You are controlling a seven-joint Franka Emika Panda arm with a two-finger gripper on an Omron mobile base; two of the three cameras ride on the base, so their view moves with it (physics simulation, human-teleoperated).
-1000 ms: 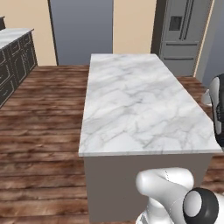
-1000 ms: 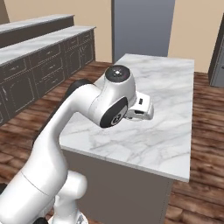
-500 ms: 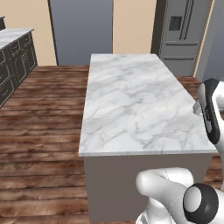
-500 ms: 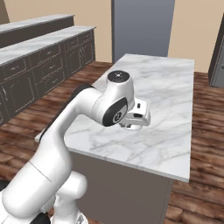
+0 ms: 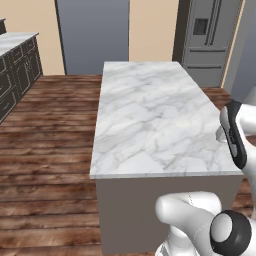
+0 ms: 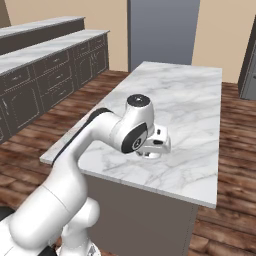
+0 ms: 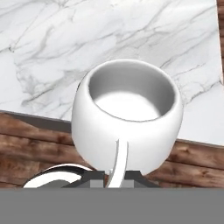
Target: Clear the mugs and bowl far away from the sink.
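Carrying the squat white mug (image 7: 127, 117) is the step in hand: the claw (image 7: 114, 175) is pinched tight on the mug's thin handle, which runs down from the cup to the dark tips at the bottom of the hand view. The mug sits directly ahead of the claw, mouth open toward the camera and empty, and it looks upright enough, though the grip on the handle is mostly hidden by the grey band at the bottom of the view, so I cannot say how deep the handle sits between the jaws.

Beyond the mug lies the marble worktop (image 5: 150, 120), and just under it the worktop's near edge and the wooden floor (image 5: 45, 150). In the right base view the claw (image 6: 155, 147) hangs low over the near part of the slab, close to its surface.

To do this well, I would move the mug further in over the marble, away from the edge, before lowering. A handle grip lets a cup swing, so the descent should be slow and level. The base ought to be flat on the stone before the jaws part, and the claw should then draw straight back along the handle's line.
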